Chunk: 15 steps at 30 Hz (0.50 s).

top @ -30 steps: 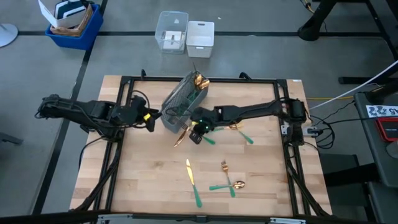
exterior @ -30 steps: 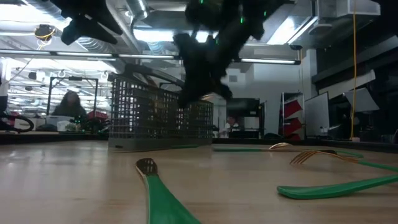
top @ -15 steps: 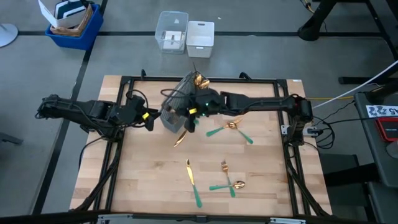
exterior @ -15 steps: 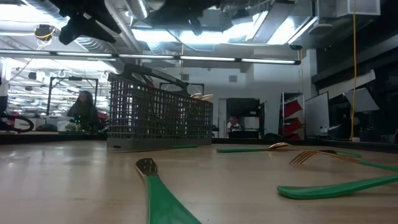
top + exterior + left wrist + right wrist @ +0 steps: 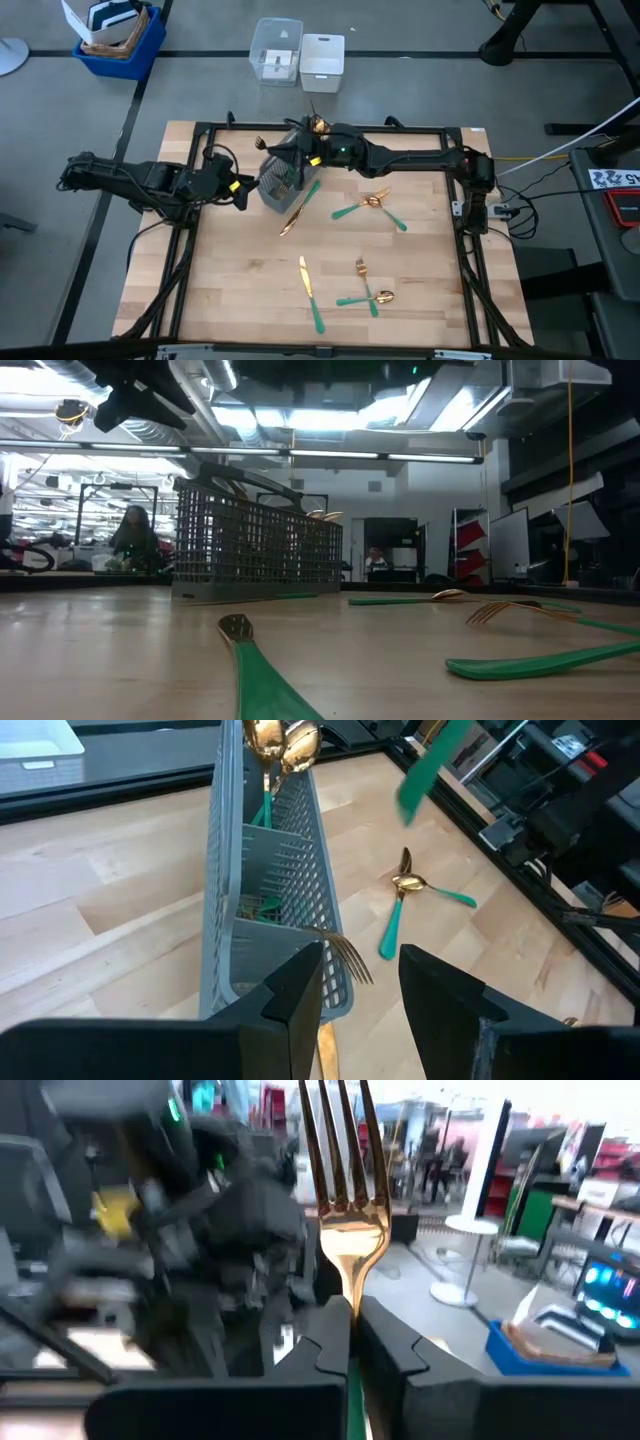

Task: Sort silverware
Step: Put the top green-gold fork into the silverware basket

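The grey mesh caddy (image 5: 283, 172) (image 5: 255, 550) (image 5: 262, 900) stands on the table left of centre, with gold spoon heads (image 5: 280, 742) sticking out at its far end. My right gripper (image 5: 284, 150) (image 5: 355, 1315) hovers over the caddy, shut on a fork whose gold head (image 5: 260, 143) points toward the left arm. My left gripper (image 5: 240, 190) (image 5: 360, 990) is open, close beside the caddy's left end. A knife (image 5: 298, 208) lies against the caddy's near side. More teal-handled silverware (image 5: 370, 205) (image 5: 308, 285) (image 5: 368, 290) lies loose on the table. My right gripper pinches the fork between its two fingers at the neck (image 5: 350, 1285), where the gold head meets the green handle. The head stands out past the fingertips; the handle (image 5: 352, 1380) runs back between the fingers. The fingers point roughly level toward the table's left. The fork is lifted clear, above the caddy.
A black frame (image 5: 320, 128) runs along the table's edges. Beyond the far edge stand a clear box (image 5: 277, 52), a white box (image 5: 322, 58) and a blue bin (image 5: 118, 40). A person (image 5: 130, 535) shows in the room behind.
My right gripper has risen from the middle of the table and moved toward the far-left, over the caddy, carrying the fork; it has left the low view upward. The caddy and the loose silverware lie as before.
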Each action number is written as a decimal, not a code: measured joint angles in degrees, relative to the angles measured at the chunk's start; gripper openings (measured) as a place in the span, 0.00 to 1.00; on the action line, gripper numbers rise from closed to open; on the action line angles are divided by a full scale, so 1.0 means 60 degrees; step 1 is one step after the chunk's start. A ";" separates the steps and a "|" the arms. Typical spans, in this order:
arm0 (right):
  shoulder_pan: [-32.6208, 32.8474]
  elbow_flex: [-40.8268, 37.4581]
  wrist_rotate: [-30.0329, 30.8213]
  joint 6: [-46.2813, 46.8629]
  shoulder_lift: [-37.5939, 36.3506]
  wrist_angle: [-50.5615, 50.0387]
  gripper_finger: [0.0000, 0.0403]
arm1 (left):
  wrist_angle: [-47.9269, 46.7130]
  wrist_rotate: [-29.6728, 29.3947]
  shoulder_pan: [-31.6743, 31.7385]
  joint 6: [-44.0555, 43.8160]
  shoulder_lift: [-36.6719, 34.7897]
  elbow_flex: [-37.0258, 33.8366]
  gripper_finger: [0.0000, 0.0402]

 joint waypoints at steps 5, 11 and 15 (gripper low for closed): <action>-0.0287 -0.0004 -0.0349 0.0027 0.0760 0.0908 0.03 | 0.0011 -0.0004 -0.0001 0.0000 -0.0018 0.0000 0.31; -0.0384 0.0006 -0.0308 0.0467 0.1747 0.1505 0.03 | -0.0015 -0.0004 0.0011 0.0051 -0.0018 0.0000 0.31; -0.0377 0.0006 -0.0242 0.0468 0.2107 0.1468 0.03 | -0.0018 -0.0004 0.0011 0.0157 -0.0018 0.0000 0.31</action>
